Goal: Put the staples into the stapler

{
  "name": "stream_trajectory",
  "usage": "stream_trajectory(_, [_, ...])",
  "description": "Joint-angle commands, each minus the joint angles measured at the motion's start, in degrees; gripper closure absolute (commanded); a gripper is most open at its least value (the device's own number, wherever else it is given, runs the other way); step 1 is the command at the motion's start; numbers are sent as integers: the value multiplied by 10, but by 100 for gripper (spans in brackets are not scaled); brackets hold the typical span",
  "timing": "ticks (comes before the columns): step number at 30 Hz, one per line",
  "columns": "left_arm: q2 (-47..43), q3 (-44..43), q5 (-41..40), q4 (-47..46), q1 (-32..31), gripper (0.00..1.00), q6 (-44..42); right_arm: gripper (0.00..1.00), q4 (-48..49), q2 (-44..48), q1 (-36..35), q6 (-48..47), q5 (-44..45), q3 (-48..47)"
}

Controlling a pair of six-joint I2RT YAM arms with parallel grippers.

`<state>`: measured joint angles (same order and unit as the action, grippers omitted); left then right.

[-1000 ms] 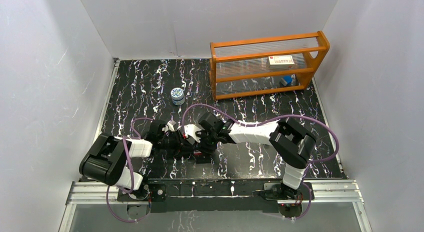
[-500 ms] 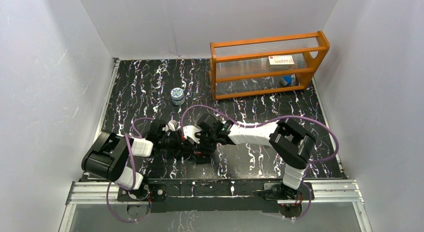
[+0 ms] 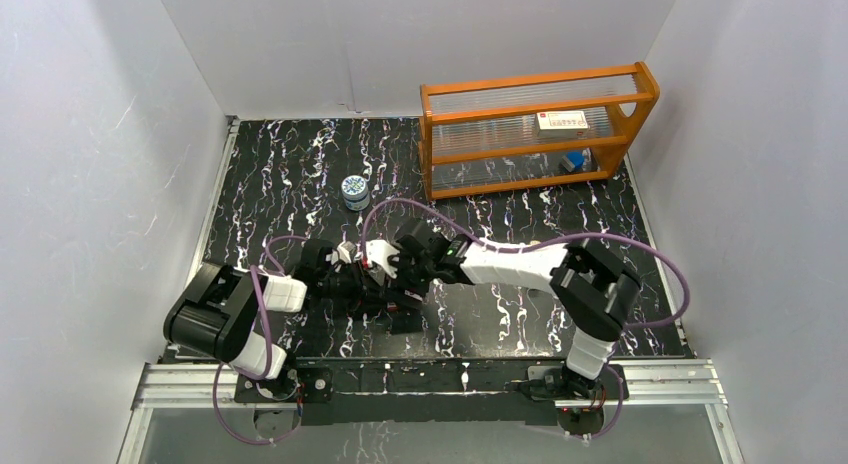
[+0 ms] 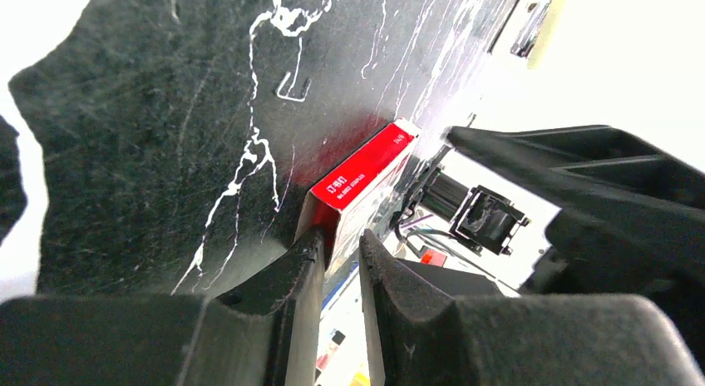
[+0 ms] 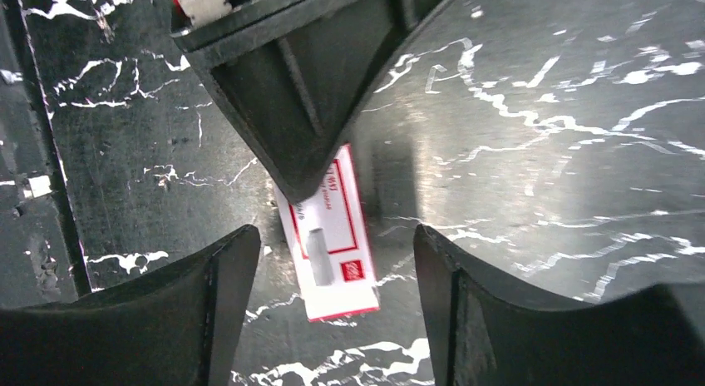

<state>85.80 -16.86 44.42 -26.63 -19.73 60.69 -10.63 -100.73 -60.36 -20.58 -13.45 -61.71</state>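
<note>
Neither the staple block nor the stapler can be made out in any view. What shows is a red-and-white box (image 5: 341, 274) lying flat on the black marbled bench (image 3: 290, 174), near the front edge and between the two arms. One bent loose staple (image 4: 293, 88) rests on the bench well beyond it.

The left hand (image 4: 339, 240) reaches in low from the left, fingers drawn narrow and pinching the near end of the box. The red side faces the left wrist camera. Seen from the right wrist, the same dark fingers (image 5: 291, 111) taper down onto the box's upper end.

The right hand (image 5: 331, 236) hangs directly over the box, palm down, jaws spread wide. One finger stands off each long side and neither touches the cardboard. From above, the right arm stretches leftward across the bench with its elbow bent over its base, and its wrist meets the left arm's wrist over the middle.

At the far right of the bench stands an orange rack (image 3: 640, 84) holding a second small red-and-white box (image 3: 562, 120) and a blue piece (image 3: 573, 161). A small round tin (image 3: 355, 191) sits on the bench left of the rack.
</note>
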Motion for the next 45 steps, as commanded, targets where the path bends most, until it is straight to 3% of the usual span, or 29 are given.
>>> stream_trajectory(1, [-15,-24,-3,45,-1,78,-30,20,18,64,20,5,-9,9])
stream_trajectory(8, [-25,-47,-19,100,-2,74,-59,19,-23,87,37,-35,-47,54])
stream_trajectory(18, [-25,-45,-28,114,-2,77,-70,21,21,85,37,-123,-56,102])
stream_trajectory(40, [-28,-50,-21,119,-1,80,-73,52,67,49,38,-154,-41,126])
stream_trajectory(45, [-32,-50,-25,126,-1,82,-77,54,66,54,38,-155,-36,129])
